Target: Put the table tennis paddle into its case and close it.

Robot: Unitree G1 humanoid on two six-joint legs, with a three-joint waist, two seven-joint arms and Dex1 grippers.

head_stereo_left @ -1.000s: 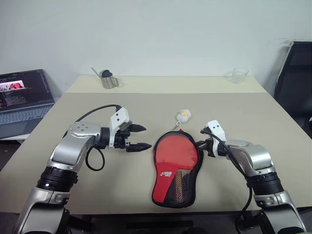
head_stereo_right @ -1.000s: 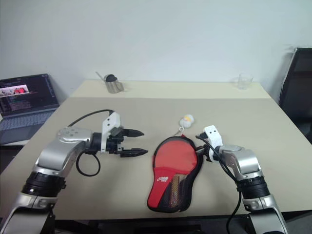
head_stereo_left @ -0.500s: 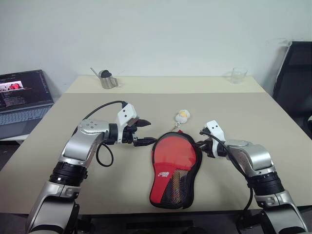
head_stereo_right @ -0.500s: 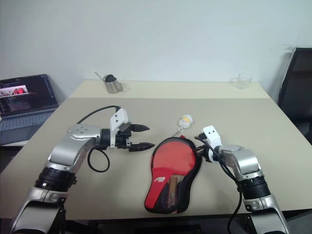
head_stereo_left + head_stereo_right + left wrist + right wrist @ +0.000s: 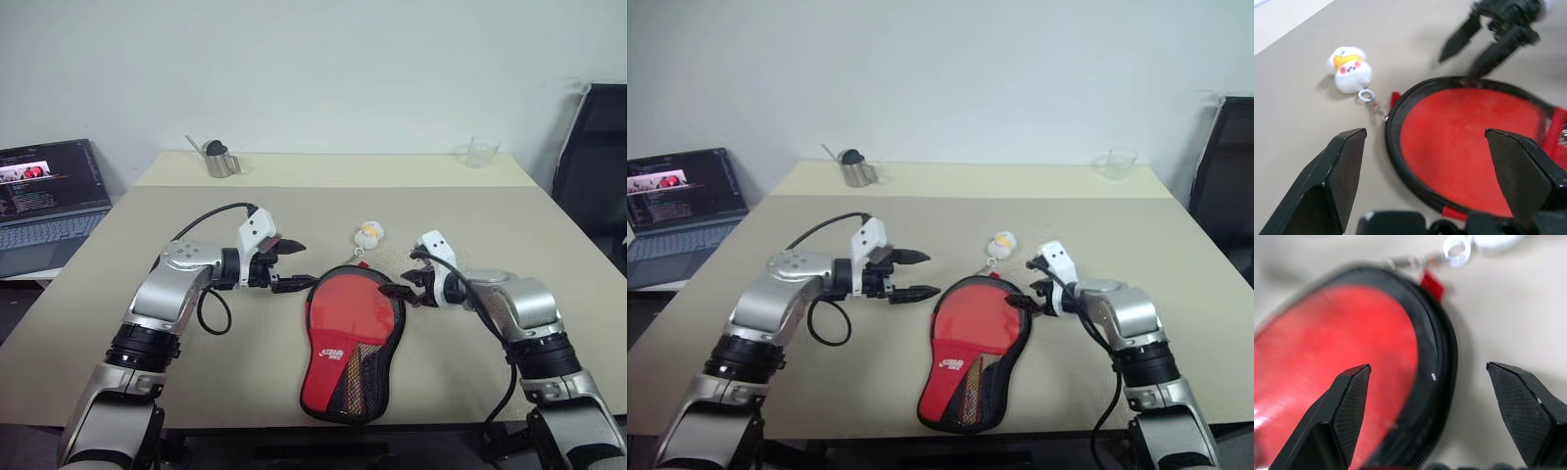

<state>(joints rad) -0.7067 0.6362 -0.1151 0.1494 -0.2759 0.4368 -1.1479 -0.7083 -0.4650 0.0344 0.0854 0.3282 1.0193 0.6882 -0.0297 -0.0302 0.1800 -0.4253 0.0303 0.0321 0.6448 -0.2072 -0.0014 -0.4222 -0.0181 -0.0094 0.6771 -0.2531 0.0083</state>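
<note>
Right tool (image 5: 1430, 418) spread wide over the case (image 5: 1430, 357) — red side up.

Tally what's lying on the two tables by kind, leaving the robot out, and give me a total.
Paddle case: 1
Plush keychain charm: 1
Metal cup: 1
Clear glass: 1
Laptop: 1
Total: 5

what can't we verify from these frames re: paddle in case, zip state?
- Table tennis paddle: in the left eye view only wood shows behind the mesh pocket; the case covers the blade.
- Zip: seam and slider too small in the eye views; in the right wrist view the case rim is blurred.
- Plush charm: its ring chain meets the rim in the left wrist view; the attachment point is unclear.
</note>
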